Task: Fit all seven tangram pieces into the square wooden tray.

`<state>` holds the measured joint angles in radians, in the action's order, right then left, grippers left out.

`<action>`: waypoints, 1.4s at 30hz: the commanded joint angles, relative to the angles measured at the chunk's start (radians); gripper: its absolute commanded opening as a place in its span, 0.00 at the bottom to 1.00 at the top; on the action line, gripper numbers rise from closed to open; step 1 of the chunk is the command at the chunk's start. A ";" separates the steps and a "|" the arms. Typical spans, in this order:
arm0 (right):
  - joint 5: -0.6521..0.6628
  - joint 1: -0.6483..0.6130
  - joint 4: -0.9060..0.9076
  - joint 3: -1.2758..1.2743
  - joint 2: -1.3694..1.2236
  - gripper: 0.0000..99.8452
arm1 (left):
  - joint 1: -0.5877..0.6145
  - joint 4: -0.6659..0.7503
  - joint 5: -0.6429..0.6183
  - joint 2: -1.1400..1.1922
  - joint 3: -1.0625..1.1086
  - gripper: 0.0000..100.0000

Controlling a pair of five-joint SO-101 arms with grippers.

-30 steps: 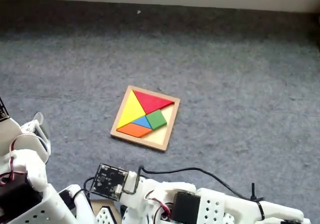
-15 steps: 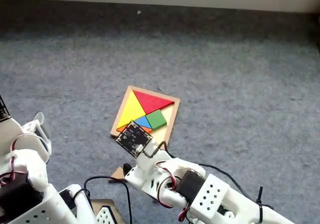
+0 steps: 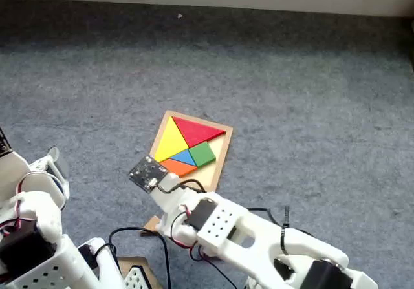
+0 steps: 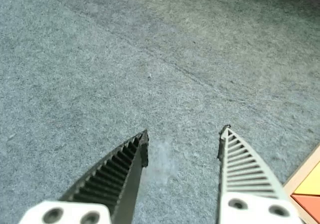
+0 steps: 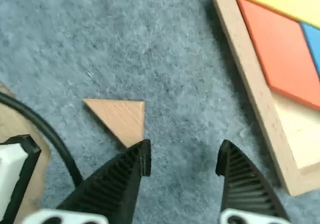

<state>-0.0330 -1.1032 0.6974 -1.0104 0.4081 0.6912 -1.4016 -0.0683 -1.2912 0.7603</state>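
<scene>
The square wooden tray (image 3: 217, 167) lies on the grey carpet and holds a yellow triangle (image 3: 168, 141), a red triangle (image 3: 195, 131), a green square (image 3: 203, 153), a blue piece (image 3: 184, 157) and an orange parallelogram (image 3: 176, 167). Part of its floor at the near right is bare. In the right wrist view, my right gripper (image 5: 183, 159) hangs open over the carpet, between a plain wood triangle (image 5: 119, 119) and the tray's rim (image 5: 245, 83). One of its fingertips (image 5: 142, 156) is right at the triangle's point. My left gripper (image 4: 184, 144) stands open over bare carpet, with the tray corner (image 4: 304, 170) to one side.
A black cable (image 5: 45, 129) runs beside the wood triangle, over another tan wooden piece (image 5: 20, 184) at the edge. The right arm's body (image 3: 246, 237) stretches across the near carpet. The left arm (image 3: 32, 224) sits at the near left. Open carpet lies beyond the tray.
The right arm has swung up from the near edge toward the tray's near corner, then shifted left over the wood triangle. The left arm has kept still.
</scene>
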 commanded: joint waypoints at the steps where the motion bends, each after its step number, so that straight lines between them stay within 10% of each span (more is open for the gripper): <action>1: -0.009 -0.088 0.068 0.085 -0.005 0.22 | -0.016 0.005 -0.006 -0.005 -0.007 0.23; 42: 0.034 0.001 0.102 0.265 -0.153 0.07 | -0.016 -0.003 -0.006 -0.005 -0.005 0.23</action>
<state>-0.0100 -1.1308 0.7465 -0.7971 0.1442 0.6912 -1.4016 -0.0683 -1.2912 0.7603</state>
